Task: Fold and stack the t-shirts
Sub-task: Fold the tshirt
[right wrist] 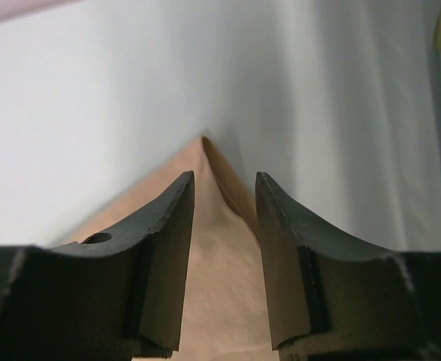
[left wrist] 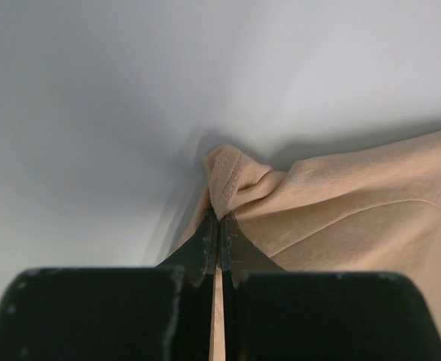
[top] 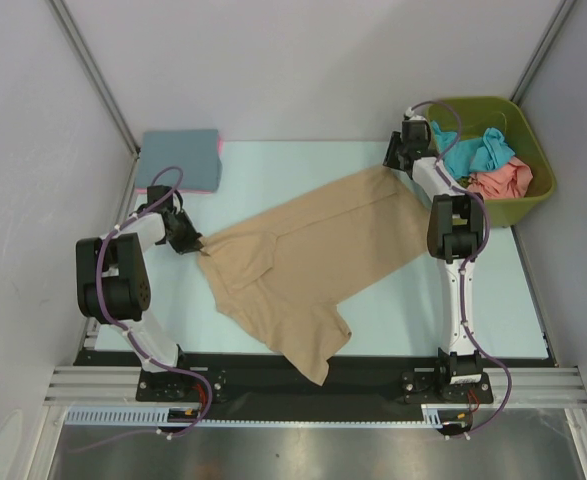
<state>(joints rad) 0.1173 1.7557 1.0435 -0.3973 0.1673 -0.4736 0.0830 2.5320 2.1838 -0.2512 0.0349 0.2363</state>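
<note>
A tan t-shirt [top: 303, 255] lies spread aslant across the pale table, from its far-right corner to the near edge. My left gripper [top: 199, 245] is shut on the shirt's left corner; in the left wrist view the cloth [left wrist: 243, 180] bunches at the closed tips of my left gripper [left wrist: 219, 218]. My right gripper [top: 393, 160] is open over the shirt's far-right corner; in the right wrist view my right gripper [right wrist: 225, 180] straddles the pointed tan corner [right wrist: 216, 226] with its fingers apart. A folded slate-blue t-shirt [top: 180, 158] lies on a pink one [top: 219, 152] at the far left.
An olive-green bin [top: 533, 195] at the far right holds a teal shirt [top: 473, 150] and a salmon shirt [top: 501, 182]. Grey walls close in the left, back and right. A sleeve of the tan shirt hangs over the black rail [top: 373, 378] at the near edge.
</note>
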